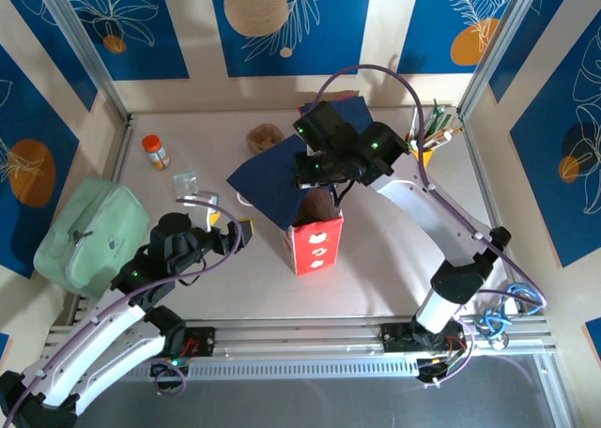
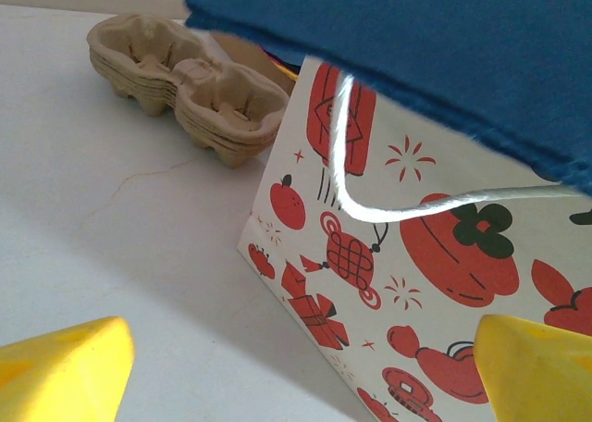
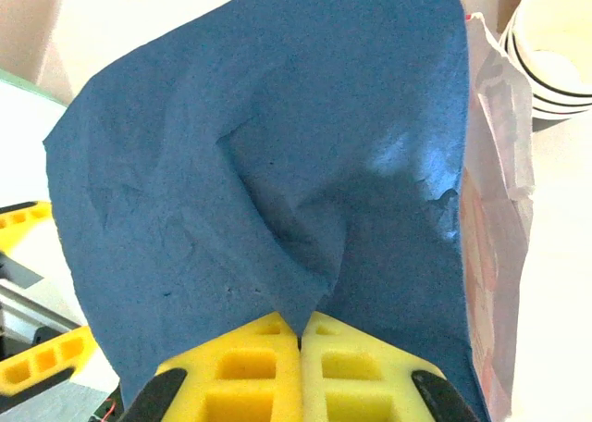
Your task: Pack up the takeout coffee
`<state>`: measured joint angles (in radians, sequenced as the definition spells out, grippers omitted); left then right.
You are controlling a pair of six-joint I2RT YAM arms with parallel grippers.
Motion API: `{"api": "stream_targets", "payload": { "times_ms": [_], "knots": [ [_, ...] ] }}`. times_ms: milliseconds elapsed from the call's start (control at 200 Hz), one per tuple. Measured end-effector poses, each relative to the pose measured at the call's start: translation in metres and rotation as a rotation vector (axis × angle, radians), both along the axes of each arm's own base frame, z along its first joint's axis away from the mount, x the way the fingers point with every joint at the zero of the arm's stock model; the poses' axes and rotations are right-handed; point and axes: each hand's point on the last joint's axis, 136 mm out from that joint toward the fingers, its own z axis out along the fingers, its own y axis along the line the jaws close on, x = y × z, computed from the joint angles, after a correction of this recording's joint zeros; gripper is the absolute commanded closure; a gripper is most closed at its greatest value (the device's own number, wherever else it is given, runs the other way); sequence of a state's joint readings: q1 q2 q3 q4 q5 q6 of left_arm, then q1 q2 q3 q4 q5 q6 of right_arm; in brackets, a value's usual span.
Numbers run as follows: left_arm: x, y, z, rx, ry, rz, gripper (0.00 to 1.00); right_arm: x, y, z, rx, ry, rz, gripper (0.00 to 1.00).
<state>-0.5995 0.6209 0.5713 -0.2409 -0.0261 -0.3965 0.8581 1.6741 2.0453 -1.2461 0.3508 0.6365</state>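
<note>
My right hand (image 3: 301,334) is pinched shut on a blue napkin (image 3: 259,163) above the paper bag (image 1: 315,240), mid-frame. My left hand (image 2: 301,371) is wide open and empty beside the bag. I cannot tell where the coffee cup is; judged near the end.

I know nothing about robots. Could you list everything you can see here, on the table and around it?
paper bag: one, red and white, standing mid-table
cloth: one, dark blue, hanging over the bag's mouth
cup carrier: one nested stack, brown cardboard, far side behind the bag
small bottle: one, orange cap, far left
packet: one, clear, near the bottle
soft pouch: one, pale green, left edge
cup of utensils: one, yellow, far right corner
white cups: a nested stack, beside the bag; number unclear
left gripper: one, yellow fingers, open, facing the bag's side
right gripper: one, yellow fingers, shut on the cloth
</note>
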Motion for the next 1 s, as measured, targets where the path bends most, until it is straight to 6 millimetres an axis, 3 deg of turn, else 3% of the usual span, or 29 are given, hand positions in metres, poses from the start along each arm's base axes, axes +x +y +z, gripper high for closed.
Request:
{"api": "stream_targets", "payload": {
  "times_ms": [330, 1000],
  "knots": [
    [0.0, 0.0, -0.001, 0.001, 0.001, 0.0, 0.06, 0.004, 0.002, -0.038, -0.128, 0.092, 0.005, 1.0],
    [-0.001, 0.001, -0.005, -0.007, 0.015, 0.006, 0.06, -0.01, -0.013, -0.082, -0.318, 0.258, 0.018, 1.0]
  ]
}}
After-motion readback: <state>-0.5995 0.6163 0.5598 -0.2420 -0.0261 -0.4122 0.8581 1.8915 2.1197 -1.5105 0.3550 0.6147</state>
